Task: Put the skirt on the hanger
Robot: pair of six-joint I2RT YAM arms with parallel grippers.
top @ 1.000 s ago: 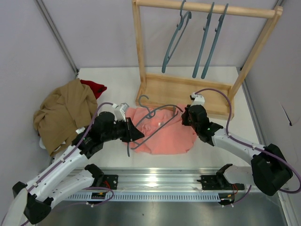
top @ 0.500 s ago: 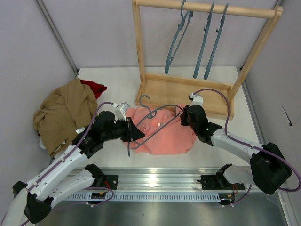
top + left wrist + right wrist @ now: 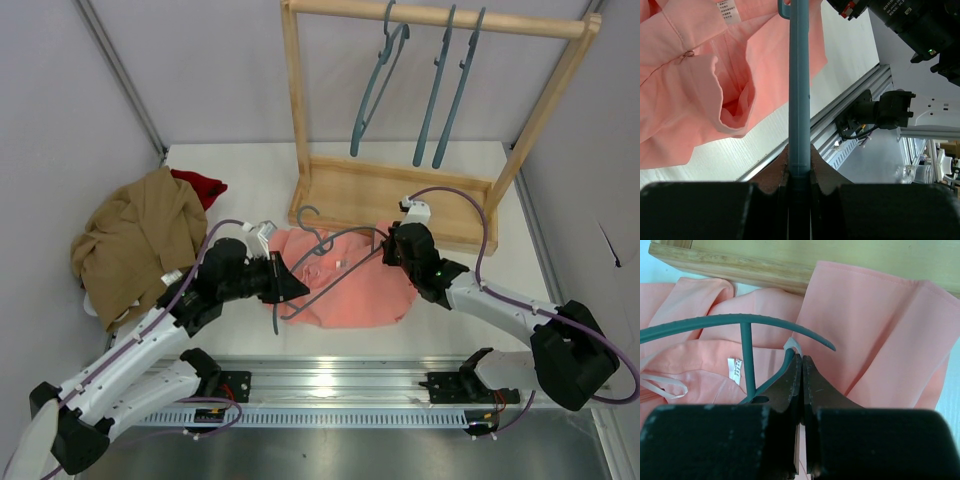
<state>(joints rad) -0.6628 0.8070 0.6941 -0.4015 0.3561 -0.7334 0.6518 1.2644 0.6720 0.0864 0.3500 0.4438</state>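
One salmon-pink skirt [image 3: 352,296] lies rumpled on the worktop [image 3: 250,170], just before the wooden rack [image 3: 390,195], white label [image 3: 726,11] showing. Over it rests the slim teal hanger [image 3: 800,75], long axis running near-left to far-right, hook toward the rack. The left gripper [image 3: 286,289] pinches its bar; the right gripper [image 3: 389,246] is clamped on the skirt's thin white loop.
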